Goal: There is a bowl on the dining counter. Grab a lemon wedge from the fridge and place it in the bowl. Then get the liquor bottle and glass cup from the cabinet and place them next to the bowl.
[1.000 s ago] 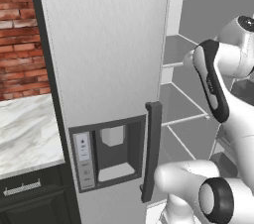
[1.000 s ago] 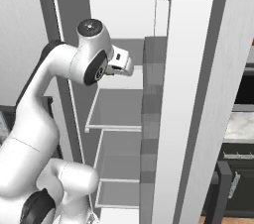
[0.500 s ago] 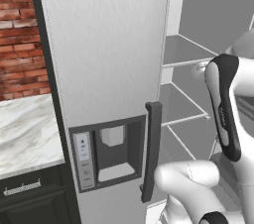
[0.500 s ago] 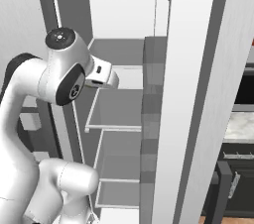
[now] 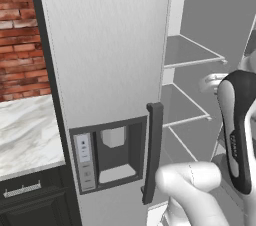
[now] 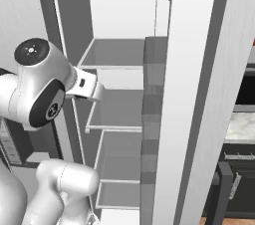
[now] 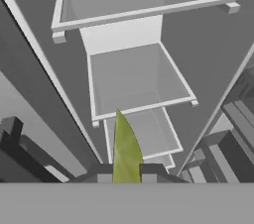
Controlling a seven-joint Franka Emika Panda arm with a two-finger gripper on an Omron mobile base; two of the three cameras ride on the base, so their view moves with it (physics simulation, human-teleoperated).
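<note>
The lemon wedge (image 7: 125, 148) sits right between your jaws (image 7: 126, 177) in the hand view, a yellow-green sliver rising from between the two dark fingertips (image 7: 104, 175), so you have them closed on it. It points out from the hand toward the fridge shelves (image 7: 140, 77), held in the air and clear of every one of them.

From the right base view you can see the open fridge (image 6: 119, 35) with its bare shelves stacked one below another, and the fridge door (image 6: 179, 99) swung out on the right with its bins facing inward. Your arm's white elbow joint (image 6: 37, 89) stands just in front of the left edge of the opening.

In the left base view, the closed door (image 5: 107, 70) with its dispenser (image 5: 114, 152) and dark handle (image 5: 152, 152) is on your left, beside a marble worktop (image 5: 25, 132) and brick wall (image 5: 17, 35).
</note>
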